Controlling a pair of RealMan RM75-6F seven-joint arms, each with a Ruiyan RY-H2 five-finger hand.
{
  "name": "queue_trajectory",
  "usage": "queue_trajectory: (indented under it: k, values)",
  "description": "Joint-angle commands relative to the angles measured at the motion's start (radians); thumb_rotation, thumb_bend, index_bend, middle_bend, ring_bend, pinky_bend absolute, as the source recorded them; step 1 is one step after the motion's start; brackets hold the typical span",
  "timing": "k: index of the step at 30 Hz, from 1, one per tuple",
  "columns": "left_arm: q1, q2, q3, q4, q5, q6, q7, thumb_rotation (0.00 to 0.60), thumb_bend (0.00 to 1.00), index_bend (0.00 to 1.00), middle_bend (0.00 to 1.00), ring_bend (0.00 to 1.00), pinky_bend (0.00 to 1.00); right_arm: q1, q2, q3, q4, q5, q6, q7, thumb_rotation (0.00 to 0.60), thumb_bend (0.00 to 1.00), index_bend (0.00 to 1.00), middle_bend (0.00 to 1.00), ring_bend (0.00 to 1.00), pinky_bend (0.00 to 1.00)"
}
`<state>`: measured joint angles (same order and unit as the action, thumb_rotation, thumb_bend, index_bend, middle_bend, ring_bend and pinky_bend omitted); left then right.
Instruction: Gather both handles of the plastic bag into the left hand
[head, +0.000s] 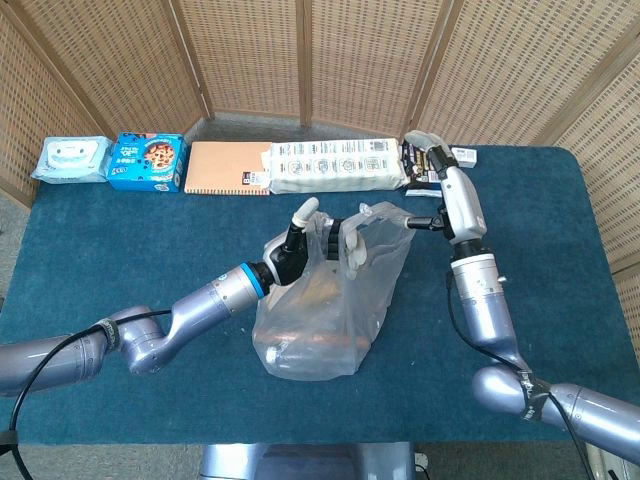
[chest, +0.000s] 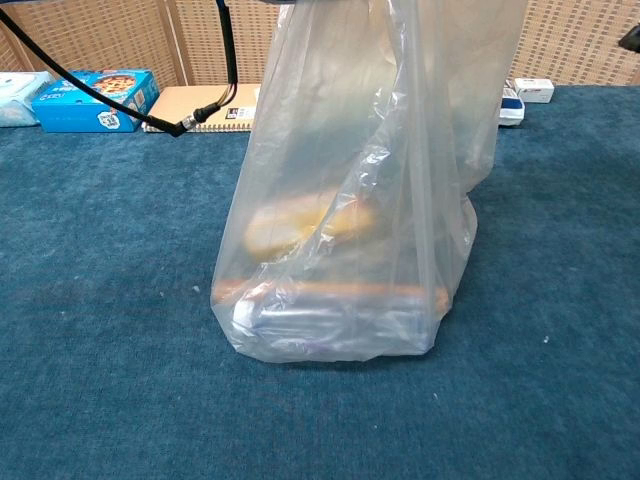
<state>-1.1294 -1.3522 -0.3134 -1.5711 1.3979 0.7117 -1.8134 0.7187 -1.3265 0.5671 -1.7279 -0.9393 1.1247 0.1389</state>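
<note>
A clear plastic bag (head: 325, 315) stands mid-table with a bottle and orange-brown goods inside; in the chest view the bag (chest: 345, 210) fills the middle and both hands are cut off above. My left hand (head: 322, 233) reaches in from the left and grips the bunched plastic at the bag's top, fingers wrapped into it. Whether both handles lie in that grip is hidden by the folds. The right side of the bag's mouth (head: 385, 218) is held out by my right thumb. My right hand (head: 430, 150) is raised behind and to the right of the bag, fingers apart, its thumb touching the plastic.
Along the back edge lie a wipes pack (head: 70, 158), a blue cookie box (head: 148, 161), a brown notebook (head: 228, 167), a long white package (head: 338, 165) and a small white box (head: 463, 155). A black cable (chest: 190, 115) hangs at the chest view's upper left.
</note>
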Motion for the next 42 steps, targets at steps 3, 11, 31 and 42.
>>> queue_trajectory:
  k: [3,11,31,42]
  values:
    - [0.008,-0.001,-0.009,0.004,-0.002,-0.007,0.003,0.0,0.1,0.57,0.56,0.55,0.53,-0.015,0.028,-0.005,0.001,-0.019,-0.014,0.033,0.6,0.04,0.14,0.12,0.02,0.04]
    - [0.021,-0.002,-0.023,0.01,-0.002,-0.017,-0.005,0.0,0.1,0.57,0.56,0.55,0.53,-0.047,0.087,-0.013,-0.01,-0.052,-0.035,0.089,0.6,0.04,0.14,0.12,0.02,0.04]
    - [0.025,-0.021,-0.05,0.014,-0.008,-0.049,-0.001,0.0,0.1,0.57,0.56,0.55,0.53,-0.026,0.119,-0.053,-0.005,-0.065,-0.102,0.103,0.6,0.04,0.1,0.11,0.02,0.04]
    - [0.033,-0.031,-0.068,0.015,-0.036,-0.059,0.025,0.0,0.1,0.57,0.56,0.55,0.53,-0.037,0.129,-0.074,-0.039,-0.083,-0.083,0.096,0.6,0.04,0.09,0.11,0.01,0.04]
